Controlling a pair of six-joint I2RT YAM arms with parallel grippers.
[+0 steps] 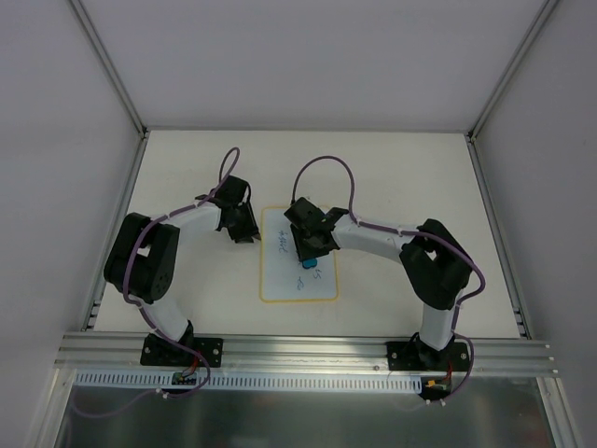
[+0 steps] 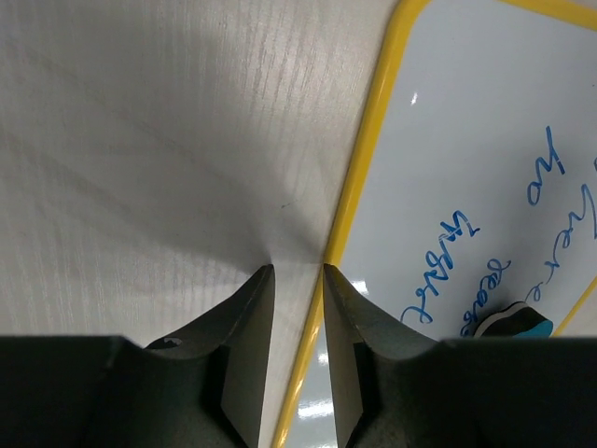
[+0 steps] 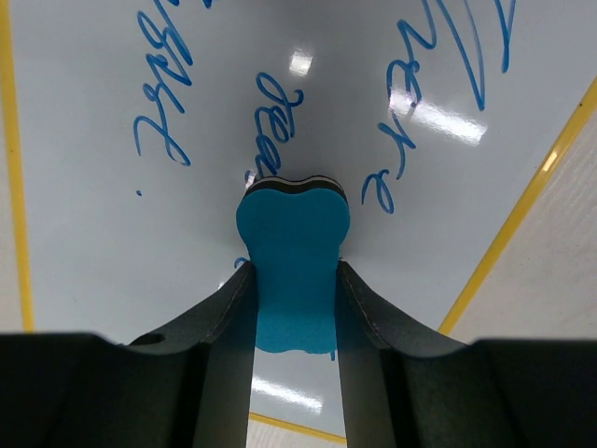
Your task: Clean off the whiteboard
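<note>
The whiteboard (image 1: 297, 283) lies flat in the middle of the table, white with a yellow rim and blue handwriting. My right gripper (image 1: 311, 258) is over its middle, shut on the blue eraser (image 1: 309, 264). In the right wrist view the eraser (image 3: 294, 233) stands between the fingers (image 3: 294, 269), its dark felt end on the whiteboard (image 3: 103, 252) among the writing. My left gripper (image 1: 245, 233) is at the board's upper left edge. In the left wrist view its fingers (image 2: 298, 269) stand a narrow gap apart, straddling the yellow rim, tips down on the whiteboard (image 2: 466, 140) and table. The eraser (image 2: 516, 322) shows at the lower right.
The cream tabletop (image 1: 401, 177) is bordered by metal rails at left and right and an aluminium bar (image 1: 298, 347) at the near edge, where both arm bases are bolted. White walls enclose the sides and back.
</note>
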